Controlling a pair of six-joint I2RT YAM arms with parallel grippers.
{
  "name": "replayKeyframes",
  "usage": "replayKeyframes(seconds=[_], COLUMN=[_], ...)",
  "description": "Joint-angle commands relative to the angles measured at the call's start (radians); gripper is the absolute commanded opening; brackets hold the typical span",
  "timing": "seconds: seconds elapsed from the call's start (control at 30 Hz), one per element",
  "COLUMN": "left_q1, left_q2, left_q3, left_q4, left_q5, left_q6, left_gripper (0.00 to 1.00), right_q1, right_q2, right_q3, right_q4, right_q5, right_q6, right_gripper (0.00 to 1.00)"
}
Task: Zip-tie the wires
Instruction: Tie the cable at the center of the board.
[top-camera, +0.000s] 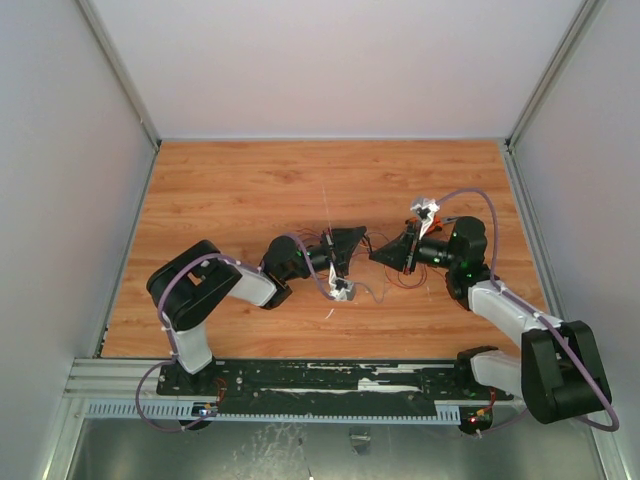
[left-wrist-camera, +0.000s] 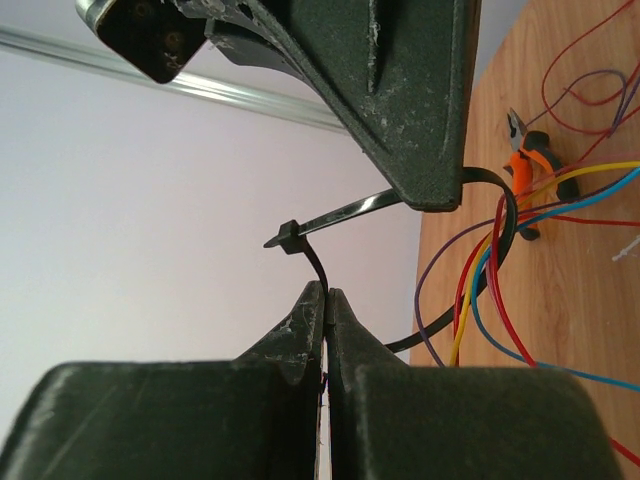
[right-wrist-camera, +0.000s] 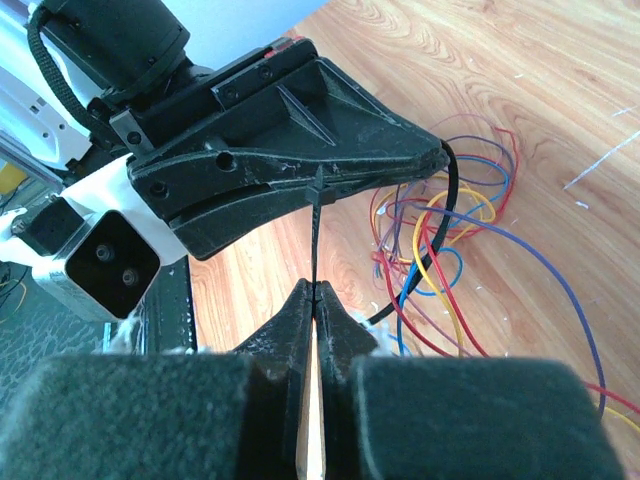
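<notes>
The black zip tie is looped around the wires, a loose bundle of red, blue, yellow and purple strands lying on the wooden table. My left gripper is shut on the strip just below its small head. My right gripper is shut on the strip's tail, which runs up to the head beside the left fingers. The loop curves round the wires. In the top view both grippers, left and right, meet tip to tip mid-table above the wires.
Orange-handled pliers lie on the table beyond the wires. Small white scraps dot the wood near the left arm. A metal rail runs along the near edge, and white walls enclose the table on three sides.
</notes>
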Motion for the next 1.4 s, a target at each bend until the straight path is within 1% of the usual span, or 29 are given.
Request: replayKeyframes(seconds=[0.0,0.3,0.47,0.93,1.37], left_q1=[-0.013,-0.015,-0.022,-0.030,-0.043], left_q2=[-0.032,-0.054,-0.055,-0.058,-0.048], left_q3=[-0.008,-0.005,-0.002,0.002,0.001], left_q4=[-0.011,-0.028,-0.075,-0.120,-0.120], left_q5=[-0.006,-0.012,-0.030,-0.058,-0.057], left_q6=[0.048,0.064,0.114,0.180,0.186], left_gripper=[0.00,0.00,0.00,0.00,0.00], right_q1=[-0.010,-0.008,-0.009,-0.009,-0.003], right_q2=[0.002,0.004,0.004,0.032,0.059], right_q3=[0.021,0.012,0.028,0.075,0.117], right_q4=[-0.032,-0.012,-0.016,-0.022,-0.016], right_q5=[0.023,0.038,0.043,0.054,0.080], right_q6=[-0.029,-0.019,-0.007,0.018,0.050], right_gripper=[0.00,0.00,0.00,0.00,0.00])
